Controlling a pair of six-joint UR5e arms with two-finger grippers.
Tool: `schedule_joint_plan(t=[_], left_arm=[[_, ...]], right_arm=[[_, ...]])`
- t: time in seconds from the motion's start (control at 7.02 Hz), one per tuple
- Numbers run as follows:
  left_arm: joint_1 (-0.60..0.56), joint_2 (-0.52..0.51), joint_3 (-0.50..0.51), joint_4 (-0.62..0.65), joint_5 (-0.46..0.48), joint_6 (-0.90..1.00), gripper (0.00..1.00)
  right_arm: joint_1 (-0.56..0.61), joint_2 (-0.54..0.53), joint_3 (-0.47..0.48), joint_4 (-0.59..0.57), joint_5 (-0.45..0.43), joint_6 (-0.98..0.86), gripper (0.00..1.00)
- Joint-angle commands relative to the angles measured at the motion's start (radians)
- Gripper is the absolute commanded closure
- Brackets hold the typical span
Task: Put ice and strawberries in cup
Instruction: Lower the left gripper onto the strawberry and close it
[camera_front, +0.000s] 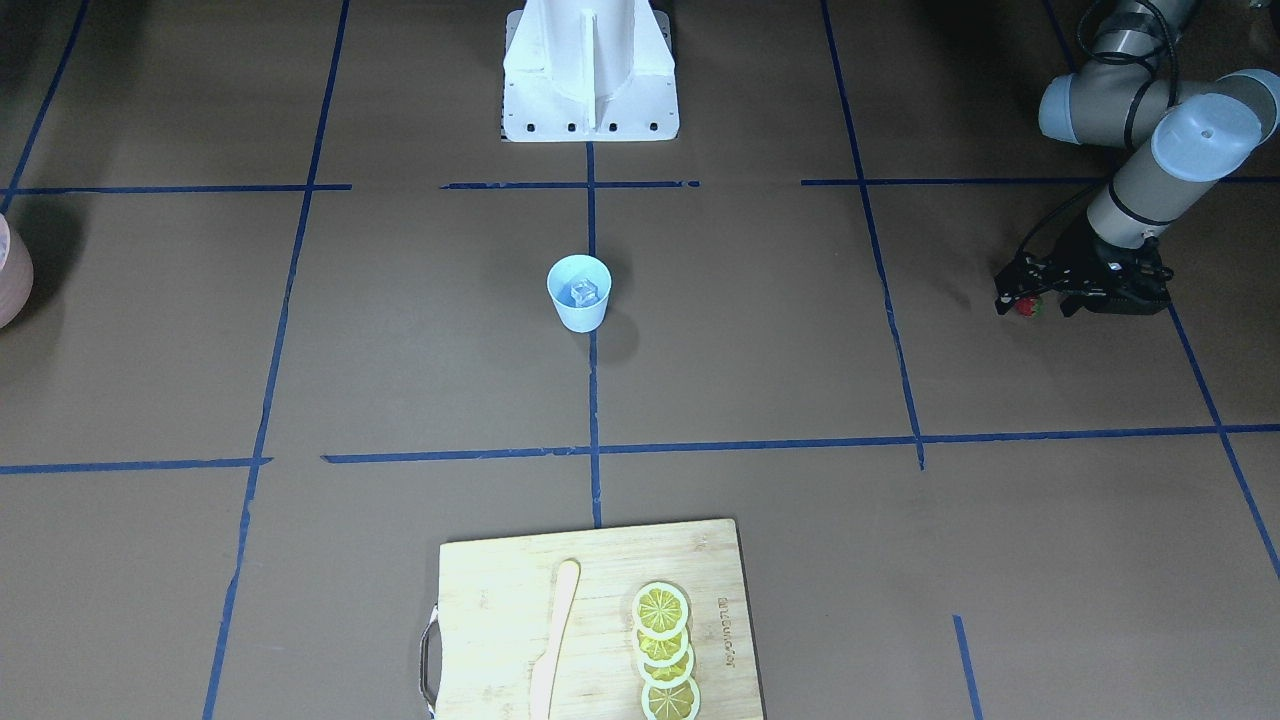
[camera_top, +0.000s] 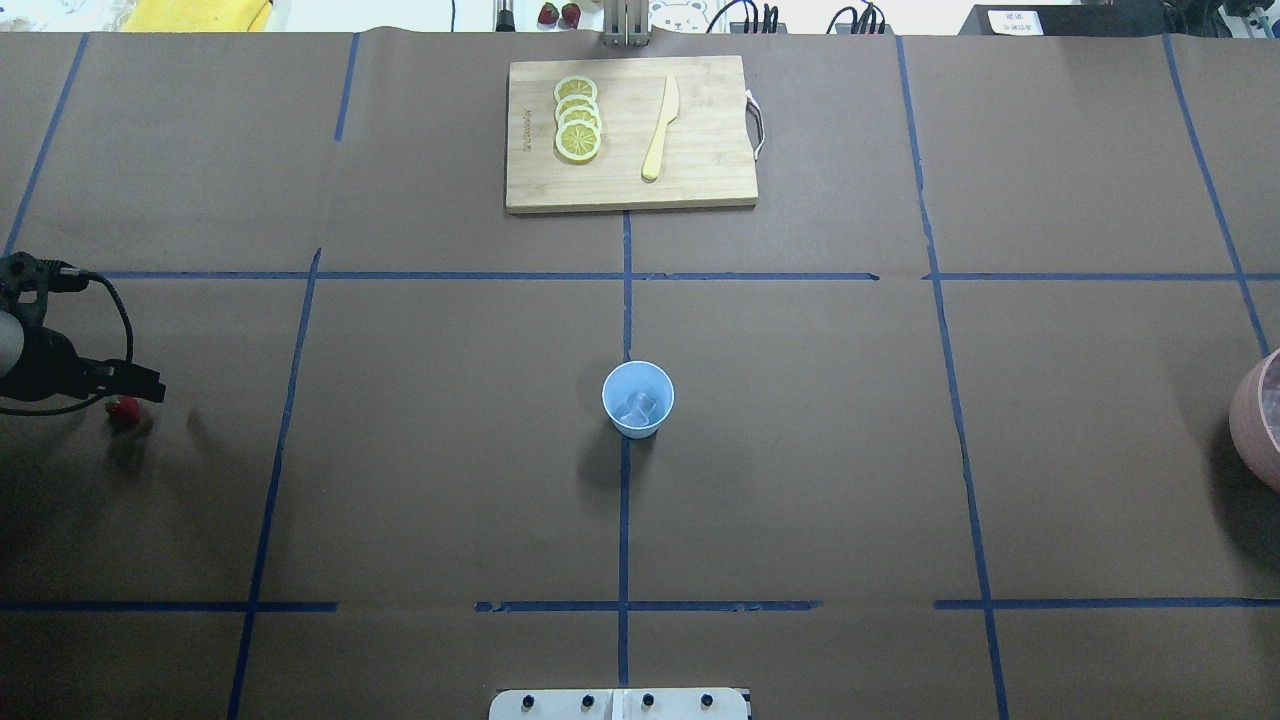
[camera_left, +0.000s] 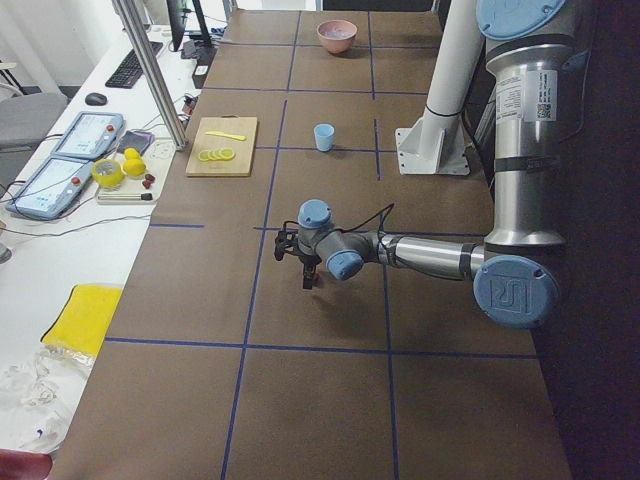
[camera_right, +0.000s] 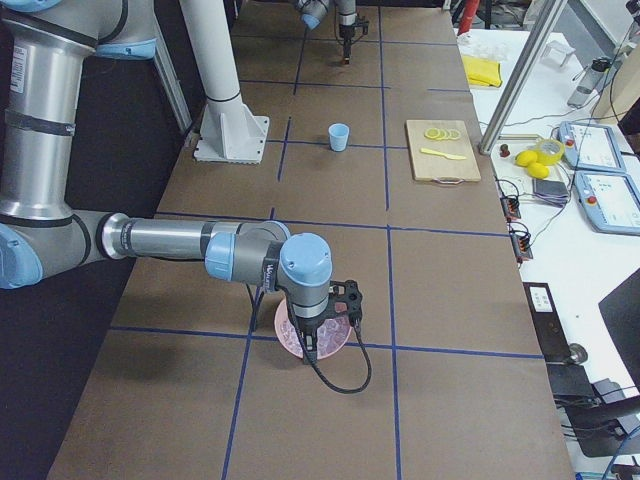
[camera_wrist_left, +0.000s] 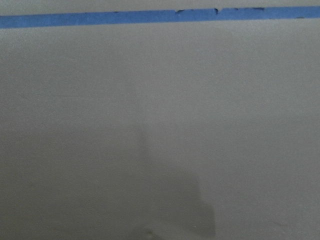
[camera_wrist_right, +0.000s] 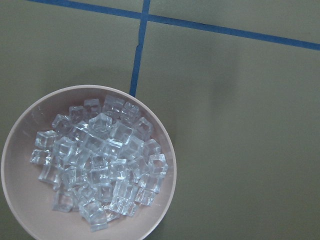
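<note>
The light-blue cup (camera_front: 579, 294) stands mid-table with clear ice cubes (camera_front: 584, 292) in it; it also shows in the overhead view (camera_top: 638, 399). The tiny red strawberry (camera_front: 1027, 306) lies on the brown paper at my far left, also seen from overhead (camera_top: 123, 410). My left gripper (camera_front: 1035, 303) is low over it, pointing down. Its jaws look open, with one finger on each side of the berry. My right gripper (camera_right: 322, 328) hangs over a pinkish bowl (camera_wrist_right: 165, 135) full of ice cubes (camera_wrist_right: 97, 160). It is open.
A wooden cutting board (camera_top: 630, 135) at the far side holds lemon slices (camera_top: 577, 118) and a wooden knife (camera_top: 660, 128). The white robot base (camera_front: 590, 70) is behind the cup. Blue tape lines cross the table.
</note>
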Motion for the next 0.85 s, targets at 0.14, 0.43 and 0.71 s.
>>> schedule_joint_plan(t=[0.14, 0.43, 0.71], left_arm=[[0.001, 0.006, 0.0, 0.001, -0.001, -0.005, 0.0], [0.001, 0.008, -0.001, 0.001, -0.001, -0.007, 0.06], [0.004, 0.008, 0.002, 0.003, -0.002, -0.007, 0.06]], right_arm=[[0.0, 0.001, 0.001, 0.0, 0.0, -0.002, 0.01], [0.0, 0.001, 0.0, 0.0, 0.0, -0.002, 0.01], [0.0, 0.001, -0.002, 0.0, -0.002, -0.003, 0.01]])
